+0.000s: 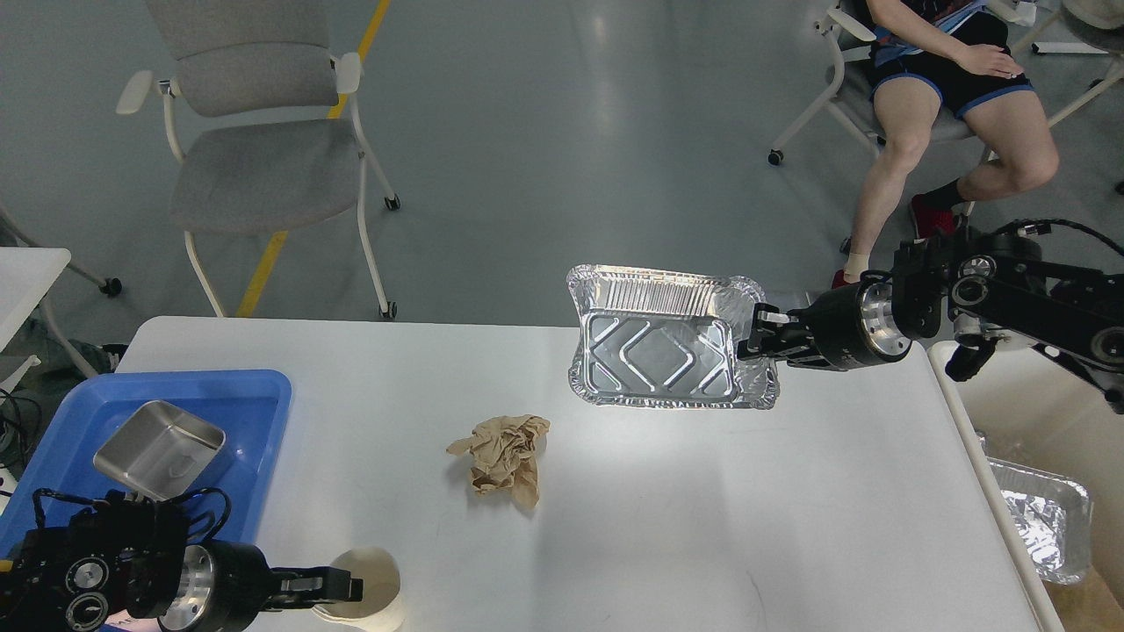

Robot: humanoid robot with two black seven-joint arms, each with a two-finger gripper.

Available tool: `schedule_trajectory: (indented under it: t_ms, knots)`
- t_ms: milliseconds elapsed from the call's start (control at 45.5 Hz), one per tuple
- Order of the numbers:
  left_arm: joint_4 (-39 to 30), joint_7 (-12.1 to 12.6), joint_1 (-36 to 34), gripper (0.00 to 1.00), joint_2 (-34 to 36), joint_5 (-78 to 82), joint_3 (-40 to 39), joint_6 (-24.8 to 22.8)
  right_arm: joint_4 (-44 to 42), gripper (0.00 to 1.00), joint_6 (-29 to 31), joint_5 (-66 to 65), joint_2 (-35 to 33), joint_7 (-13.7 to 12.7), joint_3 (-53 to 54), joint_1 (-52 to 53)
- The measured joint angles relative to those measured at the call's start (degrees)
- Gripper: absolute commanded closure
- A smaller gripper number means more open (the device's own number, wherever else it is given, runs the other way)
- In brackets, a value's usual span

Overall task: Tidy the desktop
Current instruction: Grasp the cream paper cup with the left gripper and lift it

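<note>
Right gripper (762,336) holds crinkled rectangular aluminium foil tray (663,351) by its right rim, lifted over the far edge of the white rounded desktop (702,509).
Tray's long axis runs left-right, extending left of the jaws. Left gripper (338,586): grip unclear, at paper cup (369,588). Crumpled brown paper (502,455) lies mid-desk.

Our right arm (1010,303) comes in from the right edge and stretches leftward, wrist tilted steeply downward, and our right gripper (757,333) has its two fingers closed on a thin rim held above the surface. Our left arm (114,575) lies low at the bottom left corner, pointing right. Our left gripper (338,586) has its dark fingers drawn together, though what they pinch is unclear.
</note>
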Motion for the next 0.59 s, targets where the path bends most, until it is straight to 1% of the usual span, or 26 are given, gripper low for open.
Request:
schedule_trajectory:
  t_ms: [220,285,351,373,395,439,593]
  knots:
    - [-0.1,0.3,0.0,1.0,0.8,0.2,0.0,-0.3,0.0,1.0,-0.1,0.0,0.0,0.0,0.0,0.0]
    - [-0.6,0.3,-0.5,1.0,2.3,0.3,-0.6,-0.6,0.0,1.0,-0.1,0.0,-0.1,0.0,0.0,0.0]
    - [-1.6,0.2,-1.7,1.0,5.5,0.4,-1.7,-1.5,0.0,1.0,-0.1,0.0,-0.2,0.0,0.0,0.0]
    - [-2.1,0.1,-2.2,1.0,6.6,0.3,-2.2,-2.0,0.1,1.0,-0.1,0.0,-0.2,0.0,0.0,0.0]
    - [-3.1,-0.3,-3.3,1.0,9.3,-0.2,-3.9,-3.5,0.1,1.0,-0.1,0.0,-0.2,0.0,0.1,0.0]
    - [-3.9,-0.5,-3.8,1.0,11.5,-0.9,-5.8,-5.2,0.1,1.0,-0.1,0.0,-0.2,0.0,0.1,0.0]
    - [-5.8,-1.0,-4.5,1.0,21.0,-9.4,-19.6,-13.3,0.1,1.0,-0.1,0.0,0.0,0.0,0.1,0.0]
